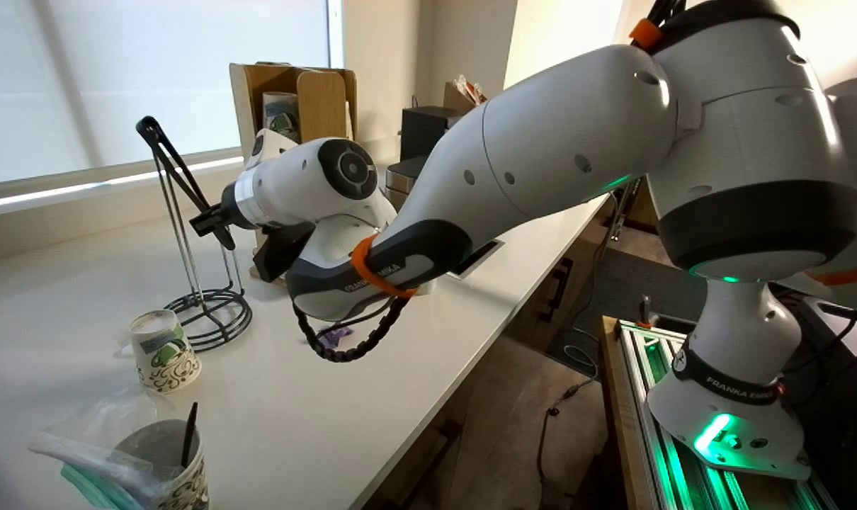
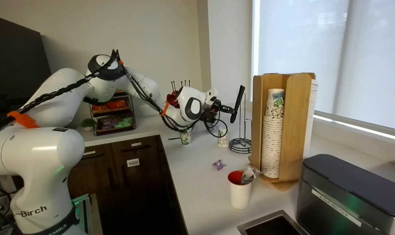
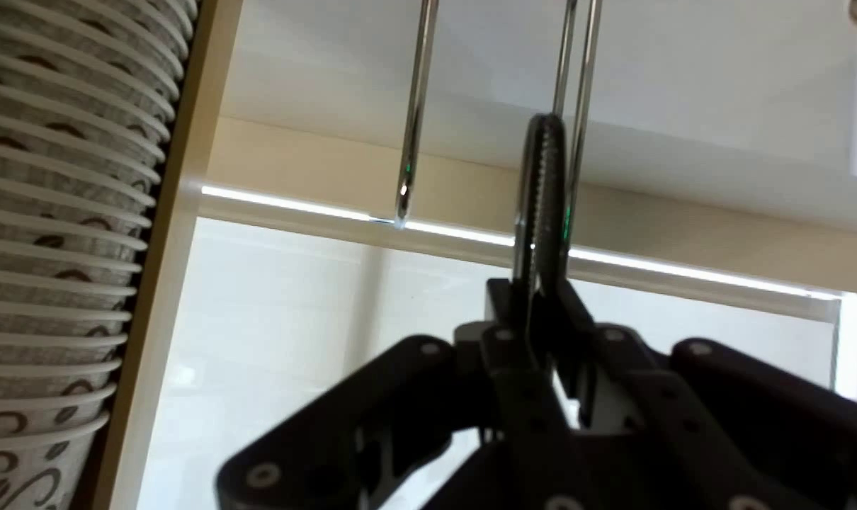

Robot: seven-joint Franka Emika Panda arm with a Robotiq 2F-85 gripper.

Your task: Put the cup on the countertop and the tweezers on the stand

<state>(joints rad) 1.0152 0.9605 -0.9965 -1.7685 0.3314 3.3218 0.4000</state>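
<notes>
The cream-white cup with the green pattern (image 1: pixel 165 354) stands upside down on the white countertop (image 1: pixel 315 439), beside the stand's base; it also shows in an exterior view (image 2: pixel 222 138). The black wire stand (image 1: pixel 212 329) is upright with its coiled base on the countertop (image 2: pixel 200 182). My gripper (image 1: pixel 214 219) is shut on the black tweezers (image 1: pixel 177 166) and holds them tilted at the height of the stand's rods (image 2: pixel 244 120). In the wrist view the tweezers (image 3: pixel 542 191) rise from the jaws (image 3: pixel 537 297), overlapping one rod; I cannot tell if they touch.
A wooden holder with stacked paper cups (image 2: pixel 295 127) stands close beside the stand. A patterned cup with a black stick (image 1: pixel 180 467), a white cup with a red inside (image 2: pixel 240 192), a purple wrapper (image 2: pixel 219 164) and a recycle bin (image 2: pixel 347 189) are on the countertop.
</notes>
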